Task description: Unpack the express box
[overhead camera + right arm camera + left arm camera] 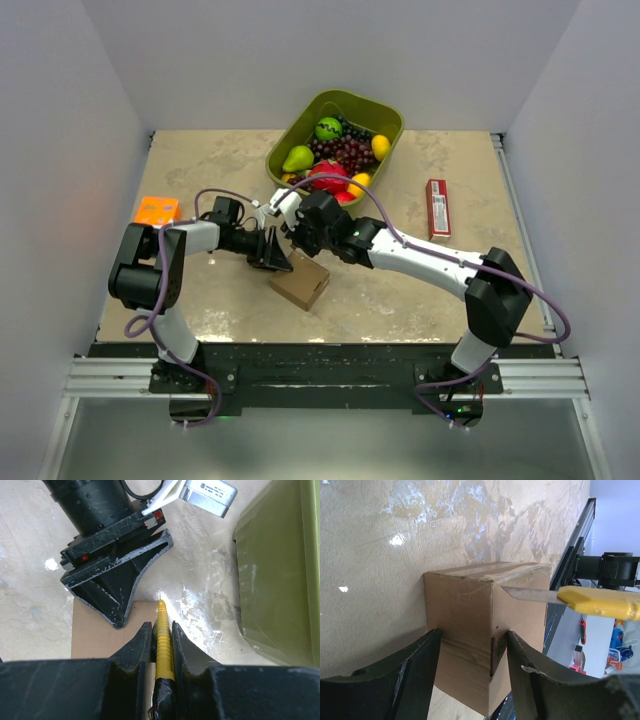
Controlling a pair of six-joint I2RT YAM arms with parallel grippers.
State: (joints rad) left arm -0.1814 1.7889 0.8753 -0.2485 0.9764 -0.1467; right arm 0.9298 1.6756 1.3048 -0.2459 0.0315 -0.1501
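Observation:
The express box (301, 285) is a small brown cardboard box, taped shut, on the table in front of the arms. My left gripper (274, 254) is at its left end. In the left wrist view the fingers (410, 680) clamp the box (465, 610) from both sides. My right gripper (293, 238) is shut on a yellow-handled knife (163, 645) just above the box (95, 635). In the left wrist view the blade (530, 595) touches the box's upper edge by the tape seam.
A green tub (380, 115) of fruit stands at the back centre, and its wall (275, 570) is close behind my right gripper. A slim red packet (437, 208) lies at the right. An orange tray (156, 211) sits at the left edge.

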